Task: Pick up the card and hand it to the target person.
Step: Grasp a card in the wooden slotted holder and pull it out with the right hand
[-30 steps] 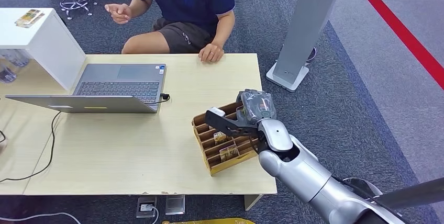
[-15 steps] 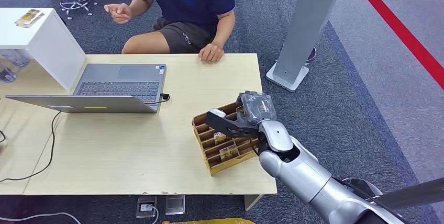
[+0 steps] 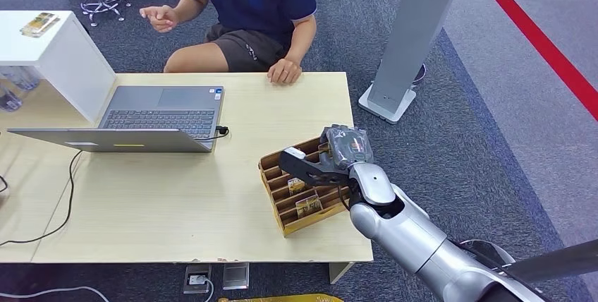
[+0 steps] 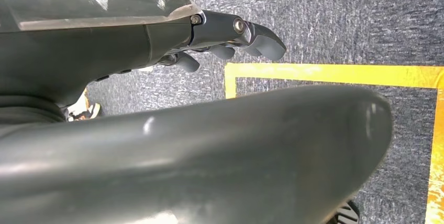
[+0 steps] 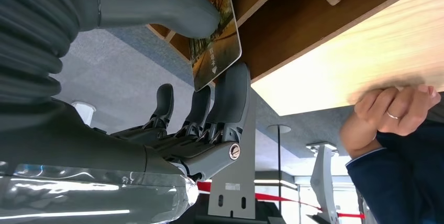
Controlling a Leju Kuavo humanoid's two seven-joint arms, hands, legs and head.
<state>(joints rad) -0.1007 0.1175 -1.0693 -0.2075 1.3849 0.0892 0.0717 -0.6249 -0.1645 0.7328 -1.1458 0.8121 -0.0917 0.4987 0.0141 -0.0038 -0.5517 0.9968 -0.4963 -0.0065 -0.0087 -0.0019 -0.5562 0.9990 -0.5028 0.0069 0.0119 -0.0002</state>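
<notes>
The right robot hand (image 5: 173, 41) pinches 1 card (image 5: 215, 35) (2 more (image 3: 302, 196) stay slotted); the left (image 4: 230, 38) hangs curled, empty.

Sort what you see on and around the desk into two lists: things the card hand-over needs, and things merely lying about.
Needed: card, pinched by the right hand; wooden card rack; person seated across the desk.

Lying about: laptop; its cable; white box; grey stand.
</notes>
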